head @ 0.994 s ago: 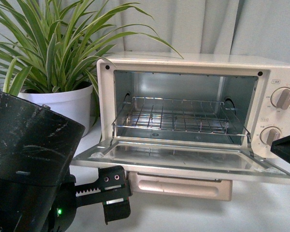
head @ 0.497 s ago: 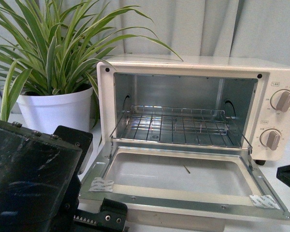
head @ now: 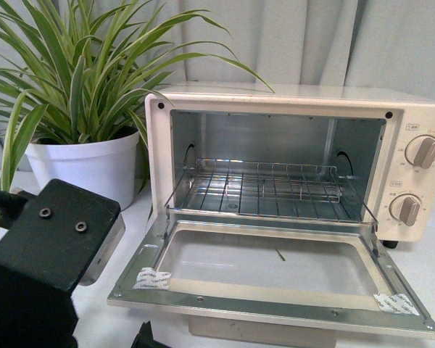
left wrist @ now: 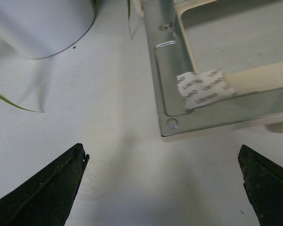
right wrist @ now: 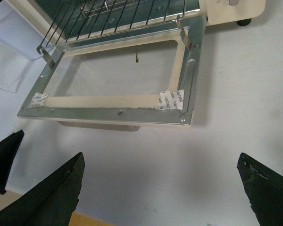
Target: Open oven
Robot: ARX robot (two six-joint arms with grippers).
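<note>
We see oven [head: 297, 101] door [head: 275, 303] fully down. Our left tool [left wrist: 162, 153] and right tool [right wrist: 160, 160] gape wide, empty, near door.

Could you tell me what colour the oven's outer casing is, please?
Cream-white; the oven shows best in the front view.

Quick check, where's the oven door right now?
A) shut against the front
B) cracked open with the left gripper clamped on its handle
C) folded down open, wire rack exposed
C: the oven door lies folded down in front of the cavity, with the wire rack in plain view. The left gripper is open beside the door's corner, holding nothing.
</note>
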